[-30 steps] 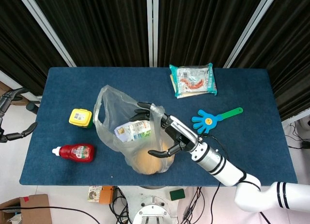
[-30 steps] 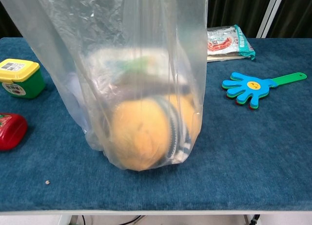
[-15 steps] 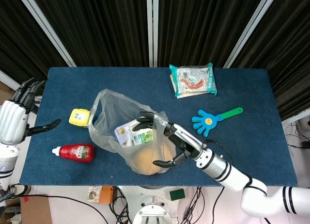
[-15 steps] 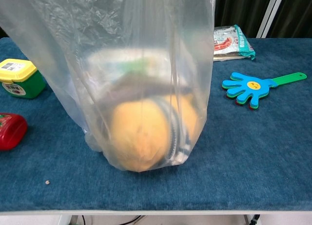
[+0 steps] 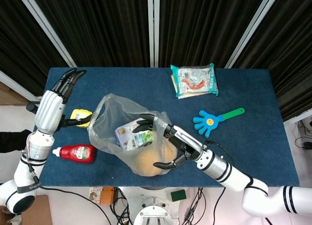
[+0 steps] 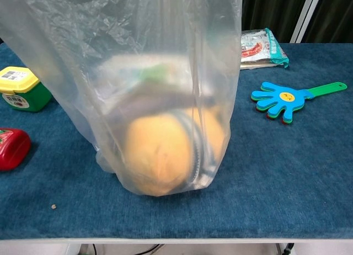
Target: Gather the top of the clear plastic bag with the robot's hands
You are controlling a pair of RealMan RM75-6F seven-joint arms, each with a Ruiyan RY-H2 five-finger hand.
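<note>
Head and chest views of a blue worktop (image 5: pixel 253 152). The clear plastic bag (image 5: pixel 122 137) stands near the front edge at the centre of the worktop, its mouth open upward; inside it lie a rounded orange-yellow item (image 6: pixel 160 161) at the bottom and a green-and-white carton (image 5: pixel 132 135) above it. The right hand (image 5: pixel 168 142) reaches in from the front right and grasps the bag's right-hand rim, with fingers (image 5: pixel 144 123) curled over the edge into the opening and the thumb at the near side of the plastic. The left hand (image 5: pixel 51 105) is held above the left end of the worktop, released, its fingers straight and close together and the thumb pointing toward the bag; it holds nothing and stands apart from the bag. Just beside the bag on its left sits a yellow-lidded green tub (image 6: pixel 21 88), partly hidden by the left thumb in the head view, and in front of that lies a red ketchup bottle (image 5: pixel 75 153). To the right of the bag lies a blue hand-shaped clapper with a green handle (image 5: pixel 214 119), and toward the rear a sealed snack packet (image 5: pixel 193 80). In the chest view the bag fills most of the frame and neither hand can be made out.
</note>
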